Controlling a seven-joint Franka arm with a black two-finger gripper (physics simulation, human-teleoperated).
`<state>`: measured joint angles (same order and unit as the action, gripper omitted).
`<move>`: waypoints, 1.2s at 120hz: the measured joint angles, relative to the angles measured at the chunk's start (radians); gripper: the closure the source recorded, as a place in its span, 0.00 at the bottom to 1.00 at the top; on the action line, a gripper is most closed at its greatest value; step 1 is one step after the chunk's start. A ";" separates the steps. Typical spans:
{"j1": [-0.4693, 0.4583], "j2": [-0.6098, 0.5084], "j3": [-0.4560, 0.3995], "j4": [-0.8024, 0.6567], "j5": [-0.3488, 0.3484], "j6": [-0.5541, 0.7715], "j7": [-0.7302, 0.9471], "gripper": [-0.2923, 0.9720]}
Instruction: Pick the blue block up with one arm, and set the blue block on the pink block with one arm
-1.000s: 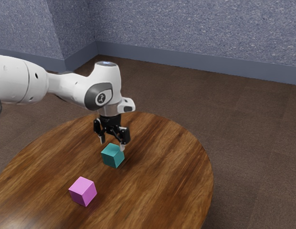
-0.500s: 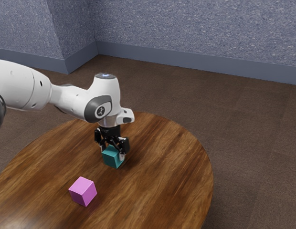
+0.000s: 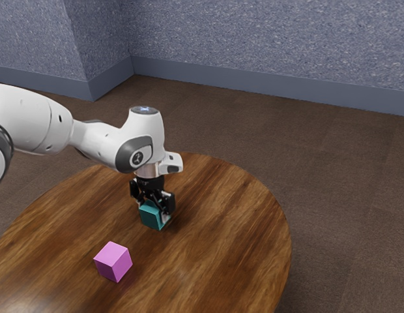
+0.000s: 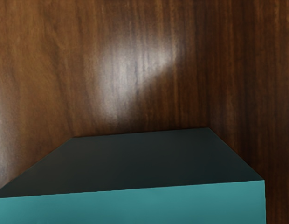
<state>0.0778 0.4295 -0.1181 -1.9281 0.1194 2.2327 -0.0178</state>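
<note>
On the table (image 3: pixel 241 215), two obstacles. Blue block (image 3: pixel 154 220) near the middle, down on the wood, clamped from two sides by the gripper (image 3: pixel 154 208). Pink block (image 3: pixel 113 261) well apart, toward the near edge. Between the two blocks: bare wood, open for passage. Above the pink block: free air. Toward the exterior view's right: wide bare surface. Arm (image 3: pixel 72 134) spans the upper left.

A round desk (image 3: pixel 221 251) of glossy dark wood; brown carpeted floor (image 3: pixel 345 169) surrounds the desk, a speckled grey-blue wall (image 3: pixel 254 32) rises beyond the desk
</note>
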 joint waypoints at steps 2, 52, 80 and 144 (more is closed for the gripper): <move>0.000 0.000 0.000 0.000 0.000 0.001 0.001 0.31; 0.002 -0.004 0.000 -0.001 0.007 0.007 0.007 0.47; -0.017 -0.216 0.000 -0.155 -0.006 0.008 0.002 0.47; -0.045 -0.712 -0.030 -0.660 -0.036 0.057 -0.026 0.47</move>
<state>0.0328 -0.2827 -0.1481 -2.5885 0.0835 2.2893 -0.0434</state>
